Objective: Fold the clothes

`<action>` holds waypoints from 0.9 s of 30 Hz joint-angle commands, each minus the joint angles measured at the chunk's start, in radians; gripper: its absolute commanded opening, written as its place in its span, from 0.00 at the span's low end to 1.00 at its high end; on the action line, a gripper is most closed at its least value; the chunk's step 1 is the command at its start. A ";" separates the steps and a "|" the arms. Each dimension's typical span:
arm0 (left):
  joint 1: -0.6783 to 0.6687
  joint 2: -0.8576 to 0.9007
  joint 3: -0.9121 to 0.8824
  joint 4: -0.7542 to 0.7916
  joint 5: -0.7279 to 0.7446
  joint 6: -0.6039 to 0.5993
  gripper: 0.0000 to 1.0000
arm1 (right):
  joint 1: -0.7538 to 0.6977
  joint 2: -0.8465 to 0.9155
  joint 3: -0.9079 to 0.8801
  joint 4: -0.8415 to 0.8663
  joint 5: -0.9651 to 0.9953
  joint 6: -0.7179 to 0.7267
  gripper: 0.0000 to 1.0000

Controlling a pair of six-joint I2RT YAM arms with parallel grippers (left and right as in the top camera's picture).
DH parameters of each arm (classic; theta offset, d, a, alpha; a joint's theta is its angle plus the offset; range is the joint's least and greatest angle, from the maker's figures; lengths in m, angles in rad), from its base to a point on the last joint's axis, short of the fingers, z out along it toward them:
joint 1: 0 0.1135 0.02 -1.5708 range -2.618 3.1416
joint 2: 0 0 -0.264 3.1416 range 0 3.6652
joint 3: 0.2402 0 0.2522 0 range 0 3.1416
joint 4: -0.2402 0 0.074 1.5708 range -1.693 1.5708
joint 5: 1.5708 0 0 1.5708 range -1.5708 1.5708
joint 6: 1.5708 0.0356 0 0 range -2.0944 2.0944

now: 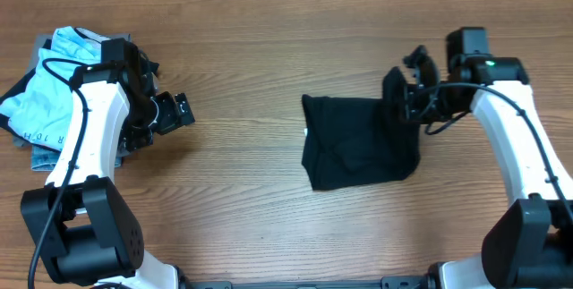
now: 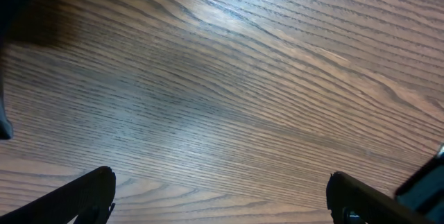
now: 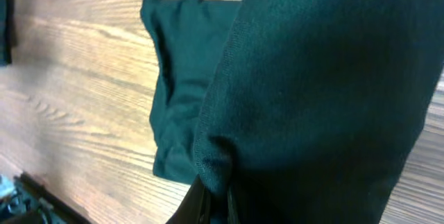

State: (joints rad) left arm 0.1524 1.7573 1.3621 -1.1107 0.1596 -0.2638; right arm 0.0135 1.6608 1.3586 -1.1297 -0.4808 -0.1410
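I read the wooden tabletop [image 1: 251, 21] as carrying the black T-shirt [image 1: 358, 141] right of centre, partly folded into a rough square, with its upper right edge raised off the wood. A light blue garment [image 1: 54, 83] with dark lettering lies heaped at the far left, well apart from the T-shirt. My right pincer [image 1: 400, 101] is clamped on that raised edge, with dark fabric draping across most of the right wrist view. My left pincer [image 1: 179, 110] hangs over bare wood just beside the heap, its fingers [image 2: 97, 189] spread wide apart.
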 commanded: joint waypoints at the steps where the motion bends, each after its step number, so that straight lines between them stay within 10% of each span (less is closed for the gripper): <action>1: 0.004 0.006 -0.005 -0.002 -0.006 -0.010 1.00 | 0.057 0.006 0.030 0.019 -0.006 0.057 0.04; 27: 0.004 0.006 -0.005 0.207 0.074 -0.148 1.00 | 0.159 0.006 0.030 0.077 0.043 0.093 0.04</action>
State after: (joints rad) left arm 0.1524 1.7573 1.3609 -0.9230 0.1680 -0.2897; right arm 0.1707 1.6608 1.3586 -1.0641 -0.4400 -0.0521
